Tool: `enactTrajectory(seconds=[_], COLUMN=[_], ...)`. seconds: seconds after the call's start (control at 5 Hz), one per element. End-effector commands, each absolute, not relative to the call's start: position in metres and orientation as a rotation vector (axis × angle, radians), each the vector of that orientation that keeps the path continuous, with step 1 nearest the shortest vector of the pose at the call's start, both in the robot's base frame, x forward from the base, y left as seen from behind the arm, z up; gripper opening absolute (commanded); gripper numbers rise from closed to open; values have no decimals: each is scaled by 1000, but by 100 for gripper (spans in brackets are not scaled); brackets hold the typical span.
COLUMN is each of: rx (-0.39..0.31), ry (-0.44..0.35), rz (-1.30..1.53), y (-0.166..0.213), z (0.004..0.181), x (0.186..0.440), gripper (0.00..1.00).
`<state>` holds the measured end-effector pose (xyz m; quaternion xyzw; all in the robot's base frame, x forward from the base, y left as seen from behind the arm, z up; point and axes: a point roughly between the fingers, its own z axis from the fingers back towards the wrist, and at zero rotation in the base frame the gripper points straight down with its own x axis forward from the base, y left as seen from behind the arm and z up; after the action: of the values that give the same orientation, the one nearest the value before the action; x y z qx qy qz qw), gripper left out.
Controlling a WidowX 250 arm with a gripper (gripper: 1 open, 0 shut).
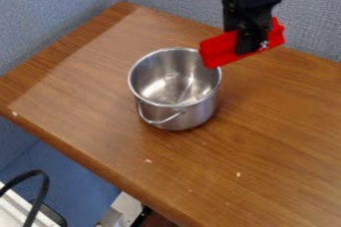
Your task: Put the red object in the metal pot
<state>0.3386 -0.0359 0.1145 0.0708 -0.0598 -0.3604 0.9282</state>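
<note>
End effector (249, 38) pinches the red object (242, 43) tilted, above the metal pot's (174, 89) right rim; open tabletop (80, 67) lies beyond.

Soft, even light falls from above, fairly bright. The metal pot (174, 89) shows pale glare inside and along its rim, casting a faint shadow on the tabletop (80, 82). The picture is low-resolution and soft throughout, the near-left corner dim.
</note>
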Motion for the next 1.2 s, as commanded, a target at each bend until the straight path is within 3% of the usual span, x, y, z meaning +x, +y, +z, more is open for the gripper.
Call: enactTrajectory(seconds=[0.0,0.4,0.6,0.8,1.0], rx=[193,206,198,186,174], ry=[-189,-191,-182,-159,-161], rz=[-713,-711,-692,-683,-733], y=[-21,10,28,36,21], z=[144,144,140,130,111], x=[345,348,335,325,313], gripper=[0,0,0,0,0])
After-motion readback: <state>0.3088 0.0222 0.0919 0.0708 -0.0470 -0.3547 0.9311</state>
